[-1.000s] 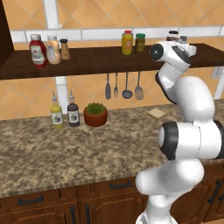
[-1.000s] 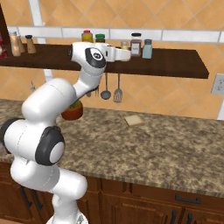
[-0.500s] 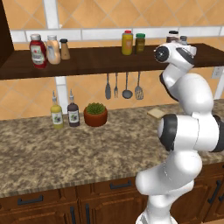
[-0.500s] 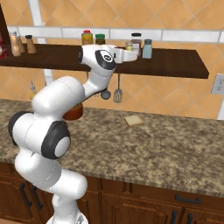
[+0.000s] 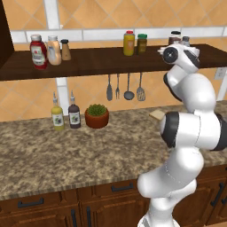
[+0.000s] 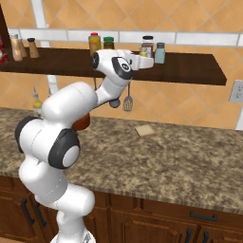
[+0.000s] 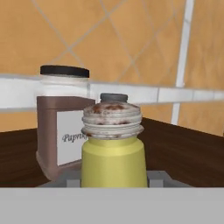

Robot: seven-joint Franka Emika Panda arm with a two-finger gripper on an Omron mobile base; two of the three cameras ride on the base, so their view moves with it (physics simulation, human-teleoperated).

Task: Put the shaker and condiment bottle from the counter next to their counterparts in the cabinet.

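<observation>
While at cabinet [image 6: 190, 71] | shaker [image 7: 113, 153] btwn pincer [image 7: 113, 183] tips, gripped

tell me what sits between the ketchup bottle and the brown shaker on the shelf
The peach condiment bottle stands between the red ketchup bottle and the brown shaker on the dark shelf, as the left base view shows.

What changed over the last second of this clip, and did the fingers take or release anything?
The arm swung further right along the cabinet shelf, carrying the shaker toward the paprika jar and pale blue shaker. The gripper stayed shut on the shaker; nothing was taken or released. The condiment bottle stayed beside the ketchup bottle, and the counter items stayed put.
</observation>
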